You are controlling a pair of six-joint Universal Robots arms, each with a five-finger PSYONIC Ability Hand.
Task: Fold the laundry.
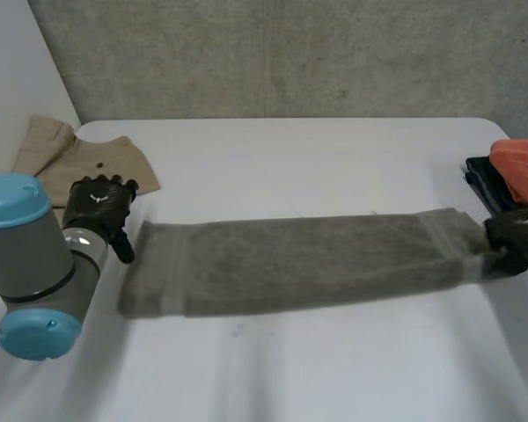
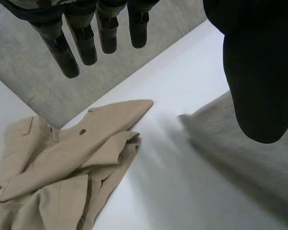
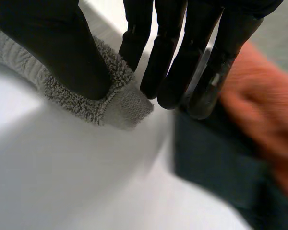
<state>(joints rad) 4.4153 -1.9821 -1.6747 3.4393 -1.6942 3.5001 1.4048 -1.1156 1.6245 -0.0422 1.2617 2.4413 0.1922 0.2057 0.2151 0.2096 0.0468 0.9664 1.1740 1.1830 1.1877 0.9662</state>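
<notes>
Grey-green terry, the towel (image 1: 299, 264) lies as one long folded strip across the middle of the white table (image 1: 317, 149), running from the robot's left side to its right. At the strip's right end the right hand (image 1: 515, 236) has hold of a corner: in the right wrist view its thumb lies on top of the looped pile (image 3: 86, 103) and the fingers (image 3: 173, 62) close in at the hemmed tip, so the cloth is pinched between them. The left hand (image 1: 97, 207) hangs just beside the towel's left end with its fingers (image 2: 81, 38) straight and spread away from the thumb, holding nothing; the towel's edge (image 2: 221, 143) lies below the thumb. Beyond that hand, near the table's far left corner, a crumpled beige garment (image 1: 97, 158) with a button lies apart from the towel. Just past the right hand, at the table's right edge, an orange cloth (image 1: 521, 167) rests on a dark folded garment (image 1: 484, 180).
</notes>
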